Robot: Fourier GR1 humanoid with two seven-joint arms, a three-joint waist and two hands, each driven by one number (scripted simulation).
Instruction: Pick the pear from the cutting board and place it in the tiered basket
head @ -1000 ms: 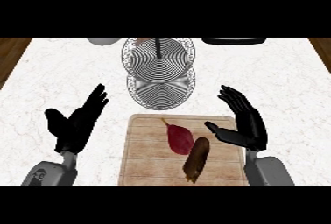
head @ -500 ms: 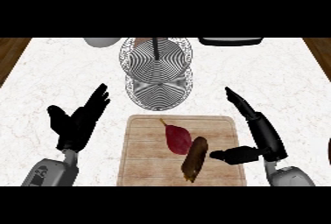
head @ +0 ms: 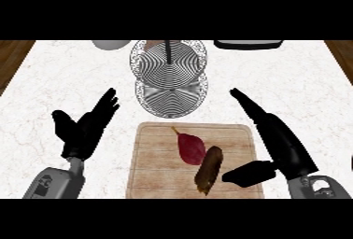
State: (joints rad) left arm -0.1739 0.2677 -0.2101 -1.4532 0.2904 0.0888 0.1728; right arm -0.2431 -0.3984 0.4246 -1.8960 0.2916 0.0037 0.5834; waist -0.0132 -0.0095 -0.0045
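marble-look white tabletop (head: 289,84) with wood showing at both side edges, seen from steeply above. the cutting board (head: 155,177) sits at 6 o'clock and the tiered basket (head: 148,100) is right past it at 12, its lower ring nearly reaching the board's far edge. makes sense as a layout, it's a short carry from one to the other.

on the board is the pear (head: 192,148), dark red and teardrop shaped, lying flat with its stem pointing to about 11 o'clock. touching its lower right side is a stubby brown thing (head: 209,169) running down toward 6, can't tell what it is. both tiers of the basket look like they hold nothing, just wire rings and the centre post.

the right robot hand (head: 283,140) is at 4 o'clock over the board's right edge. it's released, fingers straight and aimed at 11, thumb (head: 248,173) swung out toward 9 and ending just beside the brown thing. my read is it's lining up to close on the brown thing from the right. nothing is grasped yet.

the left robot hand (head: 82,130) is at 8 o'clock off the board, released too, fingers up, just resting.

there's a grey bowl (head: 110,44) at 11 and a dark tray-ish thing (head: 248,44) at 1, both cut off at the far edge, so no idea what's in them.
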